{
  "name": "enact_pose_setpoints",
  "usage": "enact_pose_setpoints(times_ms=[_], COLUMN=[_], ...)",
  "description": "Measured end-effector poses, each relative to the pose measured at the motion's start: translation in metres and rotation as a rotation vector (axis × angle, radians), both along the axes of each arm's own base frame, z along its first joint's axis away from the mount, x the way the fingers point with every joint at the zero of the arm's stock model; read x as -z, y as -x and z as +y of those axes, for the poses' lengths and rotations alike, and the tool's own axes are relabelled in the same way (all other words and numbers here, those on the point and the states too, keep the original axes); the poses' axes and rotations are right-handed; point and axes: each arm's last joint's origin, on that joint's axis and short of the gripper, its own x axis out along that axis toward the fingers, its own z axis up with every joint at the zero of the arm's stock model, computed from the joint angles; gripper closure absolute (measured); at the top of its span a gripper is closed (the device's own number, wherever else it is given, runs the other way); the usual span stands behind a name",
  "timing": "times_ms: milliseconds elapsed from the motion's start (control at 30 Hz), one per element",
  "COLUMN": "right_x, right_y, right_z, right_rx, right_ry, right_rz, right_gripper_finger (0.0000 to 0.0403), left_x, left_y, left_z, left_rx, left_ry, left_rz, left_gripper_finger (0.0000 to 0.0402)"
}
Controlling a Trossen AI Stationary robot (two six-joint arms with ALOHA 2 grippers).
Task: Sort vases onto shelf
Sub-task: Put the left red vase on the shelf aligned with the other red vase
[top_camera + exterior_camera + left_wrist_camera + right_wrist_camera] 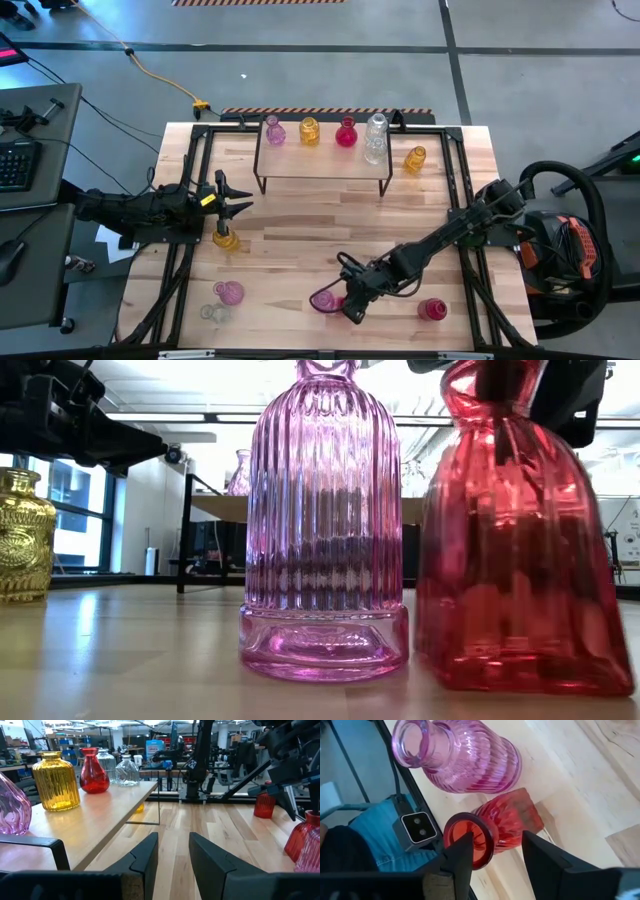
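Down front, right gripper [492, 851] closing on neck of red ribbed glass vase [505, 827], beside pink ribbed glass vase [465, 757]. Left gripper [172, 851] fingers apart, empty, frame left by wooden shelf [325, 160].

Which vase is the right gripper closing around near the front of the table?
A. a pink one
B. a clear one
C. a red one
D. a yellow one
C: in the right wrist view, the right gripper has one finger in the red vase's mouth and the other outside it, with the pink vase standing free beside it.
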Motion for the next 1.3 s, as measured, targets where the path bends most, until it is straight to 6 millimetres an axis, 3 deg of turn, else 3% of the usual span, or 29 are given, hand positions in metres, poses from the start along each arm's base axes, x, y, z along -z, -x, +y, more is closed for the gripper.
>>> enact_pose_setpoints(times_ms=[167,533,1100,1300], right_x=[0.000,-0.001,-0.007,-0.026], right_y=[-0.001,-0.004,0.002,-0.001], right_z=[-0.003,-0.010,-0.021,-0.031], right_rx=[0.012,0.032,0.055,0.029], right_ry=[0.012,0.013,0.010,0.029], right_rz=[0.003,0.005,0.059,0.089], right_gripper_finger=[0.0279,0.0393,0.0400,0.0401], left_x=[0.000,0.000,0.000,0.000], left_y=[0.000,0.000,0.000,0.000], left_z=[0.000,0.000,0.000,0.000], left_rx=[0.000,0.000,0.000,0.000], left_ry=[0.000,0.000,0.000,0.000], left_rz=[0.000,0.000,0.000,0.000], left_gripper_finger=[0.0302,0.0302,0.0302,0.0302])
